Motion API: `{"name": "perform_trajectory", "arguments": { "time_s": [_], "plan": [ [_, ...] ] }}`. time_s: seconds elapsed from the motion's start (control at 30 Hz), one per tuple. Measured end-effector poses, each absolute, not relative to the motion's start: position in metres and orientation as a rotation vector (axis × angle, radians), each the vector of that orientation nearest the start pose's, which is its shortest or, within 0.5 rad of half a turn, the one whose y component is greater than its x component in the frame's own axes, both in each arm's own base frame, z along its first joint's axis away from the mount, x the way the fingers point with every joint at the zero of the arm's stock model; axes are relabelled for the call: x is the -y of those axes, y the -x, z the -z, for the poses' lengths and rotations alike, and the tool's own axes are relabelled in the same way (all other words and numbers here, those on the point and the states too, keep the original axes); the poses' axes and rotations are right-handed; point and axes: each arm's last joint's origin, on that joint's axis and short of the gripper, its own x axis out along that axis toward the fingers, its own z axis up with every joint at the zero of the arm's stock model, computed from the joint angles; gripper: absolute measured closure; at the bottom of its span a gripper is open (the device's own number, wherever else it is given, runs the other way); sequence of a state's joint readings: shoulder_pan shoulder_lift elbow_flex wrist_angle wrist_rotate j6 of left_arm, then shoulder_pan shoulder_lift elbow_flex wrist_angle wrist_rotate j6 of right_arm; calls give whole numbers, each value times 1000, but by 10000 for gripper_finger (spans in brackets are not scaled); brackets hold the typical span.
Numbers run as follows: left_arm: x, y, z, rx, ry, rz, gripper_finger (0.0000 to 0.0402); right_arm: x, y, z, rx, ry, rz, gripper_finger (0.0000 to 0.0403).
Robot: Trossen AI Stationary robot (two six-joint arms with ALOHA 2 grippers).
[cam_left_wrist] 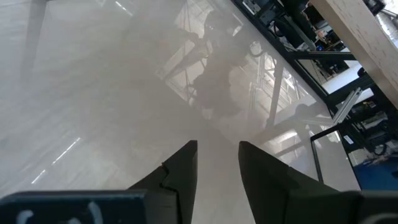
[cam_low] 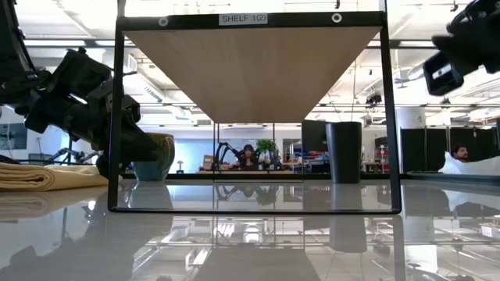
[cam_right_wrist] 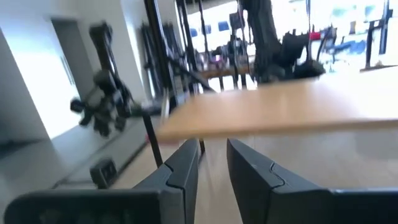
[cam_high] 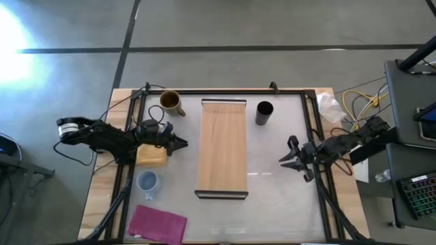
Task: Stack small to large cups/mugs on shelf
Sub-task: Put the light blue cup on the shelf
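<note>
The light-wood shelf (cam_high: 221, 146) stands mid-table, its board raised on a dark frame (cam_low: 254, 70). The mustard-brown mug (cam_high: 171, 103) stands on the table at its far left, and also shows in the low view (cam_low: 160, 156). The black cup (cam_high: 264, 112) stands at its far right, and also shows in the low view (cam_low: 344, 152). The small light-blue cup (cam_high: 147, 182) stands on the table near the left edge. My left gripper (cam_high: 182, 143) is slightly open and empty, left of the shelf, pointing at it. My right gripper (cam_high: 286, 160) is slightly open and empty, right of the shelf.
A folded yellow cloth (cam_high: 151, 156) lies under my left arm, beside the shelf. A magenta cloth (cam_high: 158, 222) lies at the near left. A dark frame (cam_high: 225, 90) rims the table. Cables and a white bag (cam_high: 330, 105) lie at the far right.
</note>
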State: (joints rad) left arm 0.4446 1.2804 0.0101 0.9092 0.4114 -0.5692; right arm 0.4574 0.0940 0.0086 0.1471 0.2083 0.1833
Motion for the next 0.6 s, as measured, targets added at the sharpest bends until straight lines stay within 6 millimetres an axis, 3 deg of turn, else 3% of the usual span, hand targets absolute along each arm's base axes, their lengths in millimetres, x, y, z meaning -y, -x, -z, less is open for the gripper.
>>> {"name": "perform_trajectory", "arguments": {
  "time_s": [0.27,0.6],
  "plan": [
    [-59,-152,-107,-313,714,-126,298,-37,-90,-198,303,-168,-251,323],
    [-59,-152,-107,-313,714,-126,298,-36,-90,-199,310,-190,-211,323]
  ]
}}
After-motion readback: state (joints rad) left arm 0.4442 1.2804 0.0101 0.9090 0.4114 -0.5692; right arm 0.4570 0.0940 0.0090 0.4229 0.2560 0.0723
